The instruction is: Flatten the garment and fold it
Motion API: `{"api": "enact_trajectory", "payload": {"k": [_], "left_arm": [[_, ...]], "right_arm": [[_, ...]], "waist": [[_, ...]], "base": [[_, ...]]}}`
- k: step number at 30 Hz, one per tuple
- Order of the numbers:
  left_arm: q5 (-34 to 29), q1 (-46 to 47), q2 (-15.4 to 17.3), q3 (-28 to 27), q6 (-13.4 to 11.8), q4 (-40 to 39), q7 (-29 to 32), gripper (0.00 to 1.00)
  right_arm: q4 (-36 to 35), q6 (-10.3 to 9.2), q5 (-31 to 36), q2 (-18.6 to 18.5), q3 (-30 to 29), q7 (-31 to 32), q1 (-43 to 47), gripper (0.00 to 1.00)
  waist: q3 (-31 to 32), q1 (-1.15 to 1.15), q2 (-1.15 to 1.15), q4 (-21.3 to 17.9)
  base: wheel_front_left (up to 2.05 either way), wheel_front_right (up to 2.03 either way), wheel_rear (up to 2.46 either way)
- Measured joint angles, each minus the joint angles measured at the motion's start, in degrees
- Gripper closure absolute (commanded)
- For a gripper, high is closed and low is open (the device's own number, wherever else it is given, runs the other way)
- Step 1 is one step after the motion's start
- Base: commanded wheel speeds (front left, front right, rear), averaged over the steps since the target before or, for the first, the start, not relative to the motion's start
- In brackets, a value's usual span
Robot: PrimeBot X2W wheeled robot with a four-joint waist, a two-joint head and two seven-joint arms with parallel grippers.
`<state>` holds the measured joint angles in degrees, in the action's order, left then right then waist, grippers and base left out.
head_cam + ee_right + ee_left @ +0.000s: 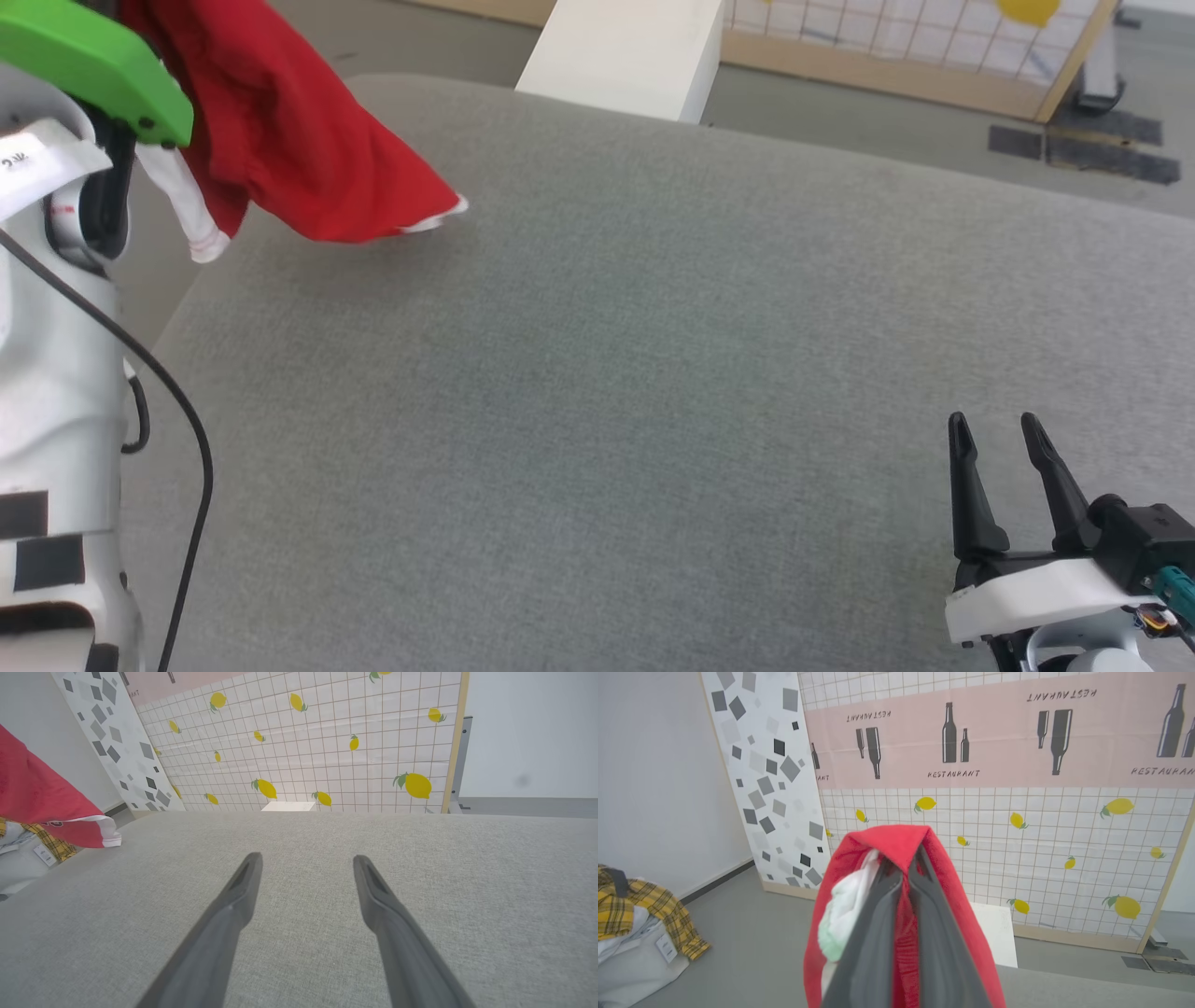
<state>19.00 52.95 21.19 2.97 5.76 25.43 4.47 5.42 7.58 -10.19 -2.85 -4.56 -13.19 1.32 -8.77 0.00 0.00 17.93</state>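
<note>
- While pinched shut on a red fold, left end effector (903,868) holds the garment (299,140) hanging over the far left corner of the grey tabletop (653,373).
- Right end effector (993,422): fingers apart, empty, over the tabletop's near right.

soft red cloth garment (299,140); matt grey woven table (653,373).
</note>
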Motion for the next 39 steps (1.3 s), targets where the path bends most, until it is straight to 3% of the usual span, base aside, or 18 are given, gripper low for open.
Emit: {"api": "enact_trajectory", "payload": {"k": [10, 25, 33, 39], "left_arm": [[1.5, 5.2, -2.2, 8.0, 1.3, -3.2, -2.4, 1.00], [12.6, 5.1, -7.8, 24.3, 1.3, -7.7, 0.0, 1.00], [12.7, -1.6, -10.3, 31.6, 1.3, -2.8, 4.9, 1.00], [12.5, -9.7, -13.1, 37.2, 1.3, 5.6, 6.1, 1.00]], "right_arm": [[1.3, 0.00, -0.7, 0.0, -1.6, -1.0, 0.2, 0.00], [-1.1, 0.00, 1.3, 0.0, -3.8, -0.9, 1.7, 0.00], [-1.9, 0.00, 1.4, 0.0, -4.3, -0.4, 2.5, 0.00], [-2.0, 0.00, 1.1, 0.0, -4.2, -0.4, 2.5, 0.00]], "waist": [[4.0, 0.00, 0.00, -3.9], [7.0, 0.00, 0.00, -14.4], [7.0, 0.00, 0.00, -20.0], [5.5, 0.00, 0.00, -22.4]], "base": [[0.00, 0.00, 0.00], [0.00, 0.00, 0.00], [0.00, 0.00, 0.00], [0.00, 0.00, 0.00]]}}
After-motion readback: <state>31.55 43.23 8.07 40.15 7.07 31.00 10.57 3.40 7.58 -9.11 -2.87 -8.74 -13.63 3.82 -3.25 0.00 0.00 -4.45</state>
